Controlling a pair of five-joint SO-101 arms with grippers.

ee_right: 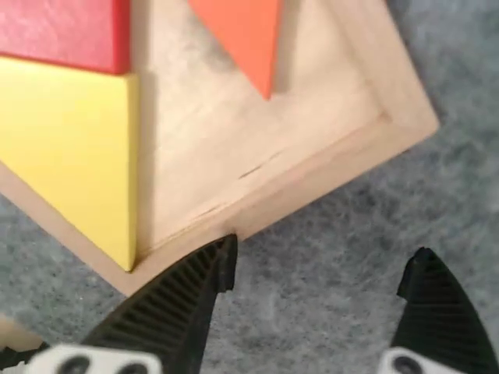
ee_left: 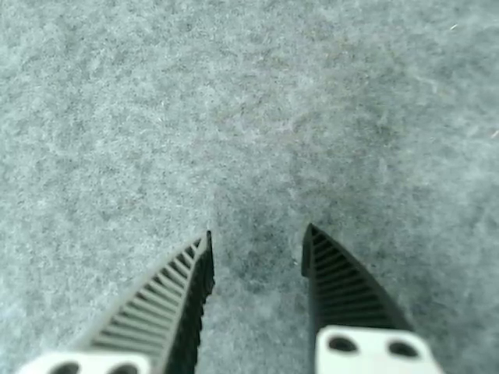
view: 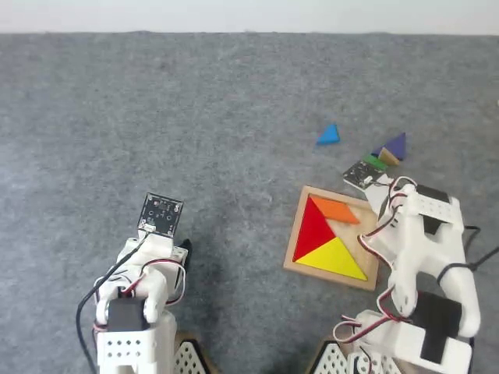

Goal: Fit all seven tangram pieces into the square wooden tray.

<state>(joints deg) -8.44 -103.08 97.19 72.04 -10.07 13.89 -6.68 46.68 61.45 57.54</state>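
Observation:
The square wooden tray (view: 299, 226) lies at the right, holding a red triangle (view: 314, 227), a yellow triangle (view: 335, 257) and an orange piece (view: 335, 209). Beyond it on the carpet lie a blue triangle (view: 328, 135), a purple triangle (view: 396, 145), a green piece (view: 374, 161) and a tan piece (view: 388, 156). My right gripper (ee_right: 326, 257) is open over the carpet just outside the tray's rim (ee_right: 335, 164), near the yellow triangle (ee_right: 70, 132), red triangle (ee_right: 62, 31) and orange piece (ee_right: 242, 31). My left gripper (ee_left: 257, 238) is open over bare carpet, holding nothing.
Grey carpet covers the table. The left arm (view: 148, 273) stands at the near left, far from the pieces. The right arm (view: 421, 249) covers the tray's right side. The right arm's wrist camera shows next to the green piece.

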